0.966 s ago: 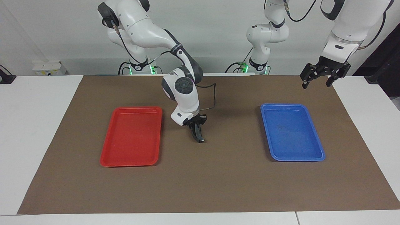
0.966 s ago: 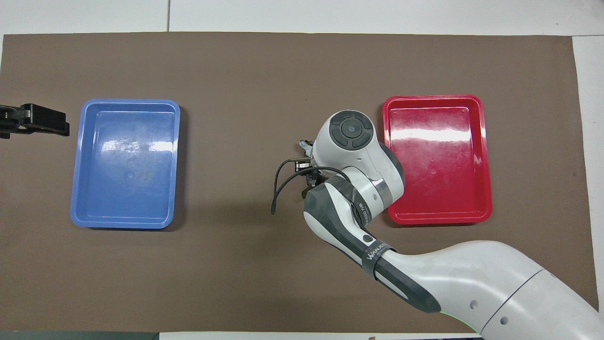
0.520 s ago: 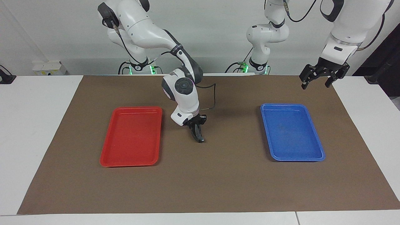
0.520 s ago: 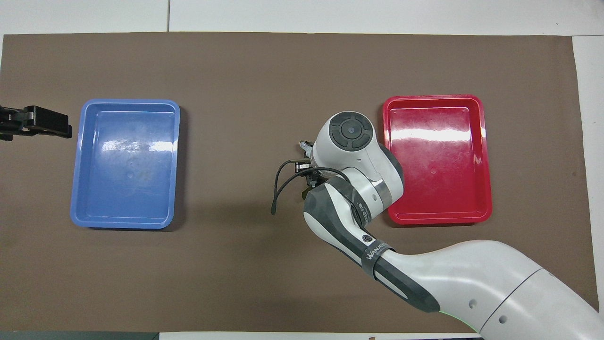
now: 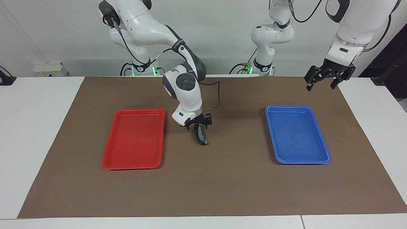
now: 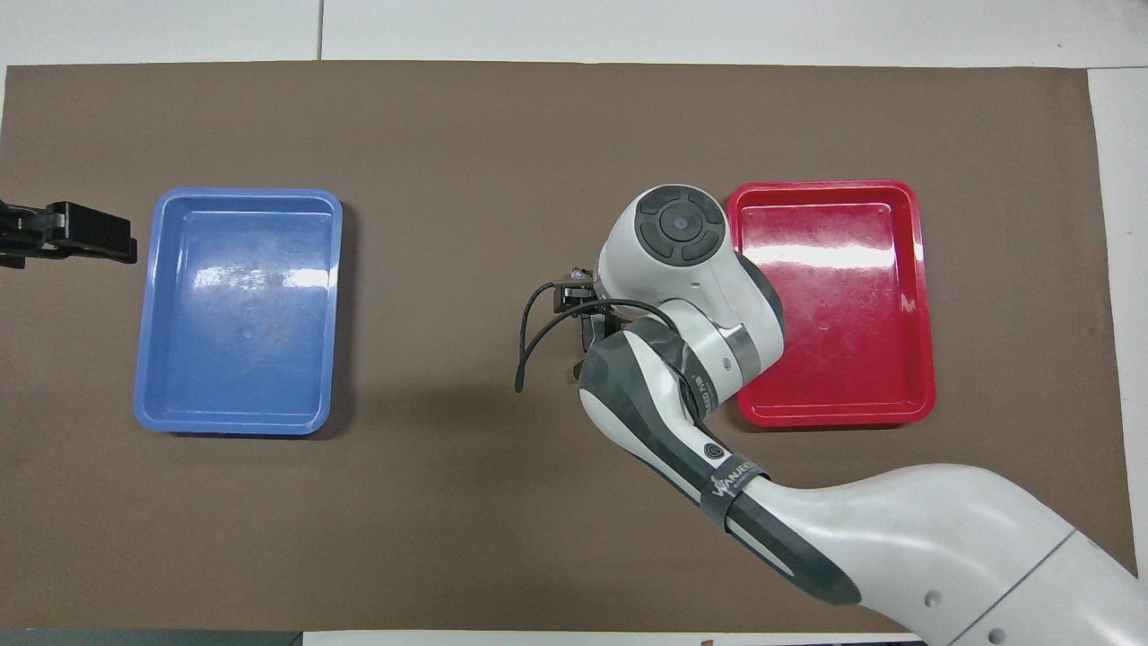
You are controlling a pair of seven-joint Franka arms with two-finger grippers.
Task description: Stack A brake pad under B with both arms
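Progress: pad B (image 5: pixel 200 135), the black curved one, lies on the brown mat (image 5: pixel 222 190) just under the right tool (image 5: pixel 198 125), between the two trays. I judge that the stack is made, but I cannot see pad A; it may be hidden below B.
Right tool: it hovers directly over B, and its fingers stand apart on both sides of the pad, so it grips nothing. In the overhead view the arm covers the pad.
Left tool (image 5: pixel 323 83): it waits in the air, well apart from the pads, over the mat's edge at the left arm's end of the desk, and its fingers are spread and hold nothing.
What is left: as I judge, only to lift the right arm away, and then one can check that A really sits under B.
Red tray (image 5: pixel 133 159): beside the right tool, nothing inside.
Blue tray (image 5: pixel 297 159): below the left tool, nearer to the desk's middle, also nothing inside.
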